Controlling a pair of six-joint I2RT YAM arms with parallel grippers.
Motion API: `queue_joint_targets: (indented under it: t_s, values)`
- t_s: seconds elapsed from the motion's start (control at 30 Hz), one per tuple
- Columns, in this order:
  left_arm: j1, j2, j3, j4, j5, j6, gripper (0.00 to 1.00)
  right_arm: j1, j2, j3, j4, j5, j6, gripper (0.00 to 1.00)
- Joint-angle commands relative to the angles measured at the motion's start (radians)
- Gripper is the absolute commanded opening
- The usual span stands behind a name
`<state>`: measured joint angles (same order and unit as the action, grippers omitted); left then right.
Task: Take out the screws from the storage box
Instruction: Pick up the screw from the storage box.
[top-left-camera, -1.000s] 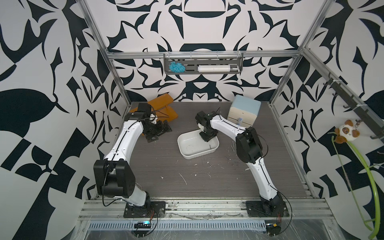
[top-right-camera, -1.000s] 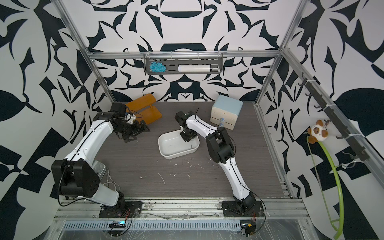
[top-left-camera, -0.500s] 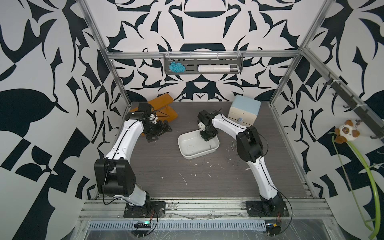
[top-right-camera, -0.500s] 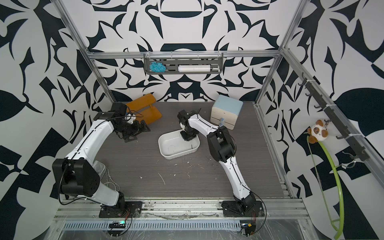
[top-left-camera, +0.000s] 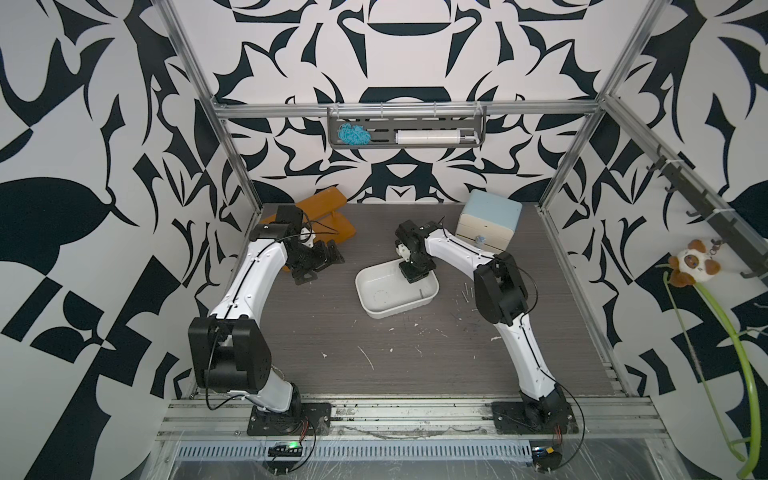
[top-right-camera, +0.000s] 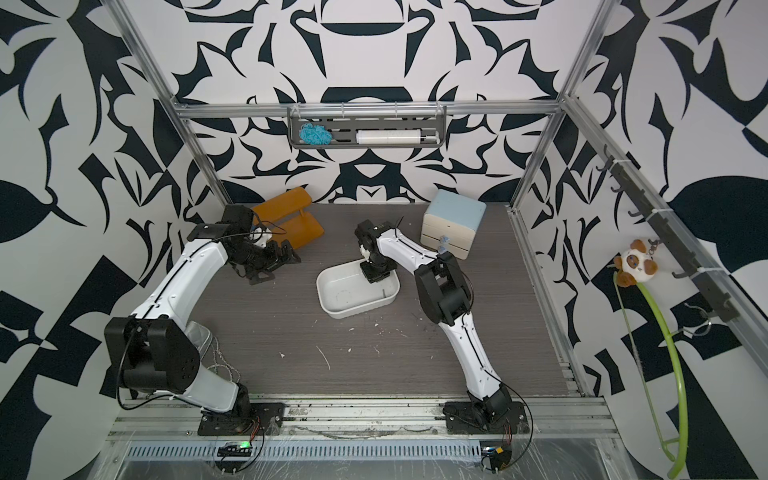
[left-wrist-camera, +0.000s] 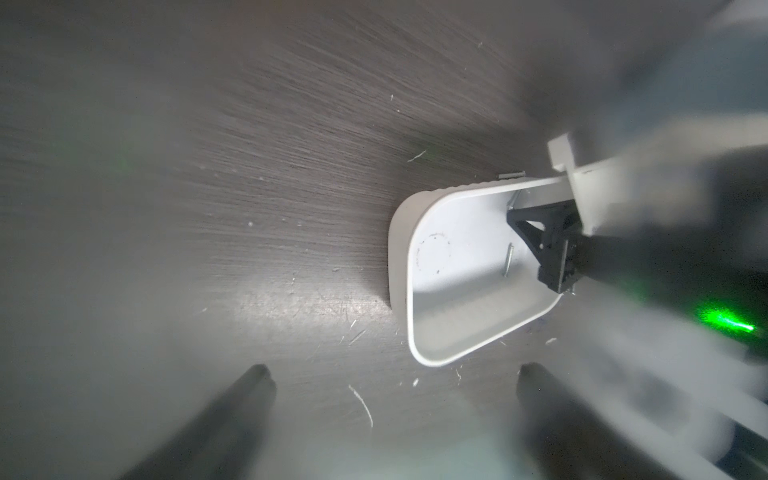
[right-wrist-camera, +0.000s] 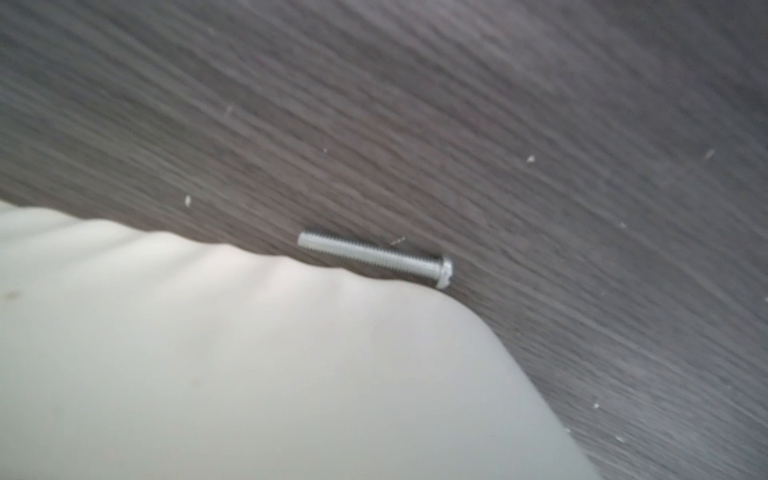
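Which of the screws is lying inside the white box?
The screw lying flat on the floor of the storage box. The other visible screws sit outside on the table: one against the box's outer wall, several beyond its right side.

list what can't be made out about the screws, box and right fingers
Fingers of the right gripper: hidden by its wrist in both top views, blurred in the left wrist view; grip unclear.
Floor of the storage box under it: hidden; count beyond one screw unknown.
Thin bits beside the box: too small in a top view to tell screws from debris.
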<state>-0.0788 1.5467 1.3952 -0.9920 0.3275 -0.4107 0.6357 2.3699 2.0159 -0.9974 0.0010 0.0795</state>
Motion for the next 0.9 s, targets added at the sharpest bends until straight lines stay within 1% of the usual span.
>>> queue_joint_targets:
  t_s: [0.0,0.03,0.07,0.23,0.3,0.4,0.57,0.7,0.87]
  values:
    - [0.002,-0.004,0.006,-0.013,0.019,0.009,0.99,0.004,-0.068,-0.019,0.014,-0.005,0.056,0.26]
    - [0.001,-0.004,0.005,-0.013,0.019,0.009,0.99,0.004,-0.073,-0.024,0.019,-0.011,0.076,0.3]
    - [0.002,-0.006,0.005,-0.013,0.02,0.009,0.99,0.003,-0.075,-0.029,0.023,-0.023,0.094,0.32]
    - [0.001,-0.011,-0.002,-0.009,0.025,0.009,0.99,0.006,-0.104,-0.065,0.047,-0.017,0.223,0.37]
    - [0.001,-0.013,-0.005,-0.007,0.027,0.009,0.99,0.005,-0.112,-0.07,0.053,0.002,0.29,0.37]
    - [0.001,-0.013,-0.008,-0.004,0.033,0.009,0.99,0.006,-0.089,-0.034,0.046,0.003,0.384,0.37]
    - [0.001,-0.015,-0.01,-0.002,0.036,0.008,0.99,0.018,-0.058,0.026,0.054,-0.027,0.488,0.38]
    - [0.001,-0.021,-0.018,0.002,0.036,0.007,0.99,0.017,-0.055,0.018,0.065,-0.03,0.583,0.37]
    - [0.001,-0.024,-0.024,0.004,0.042,0.007,0.99,0.018,-0.008,0.043,0.046,-0.045,0.624,0.34]
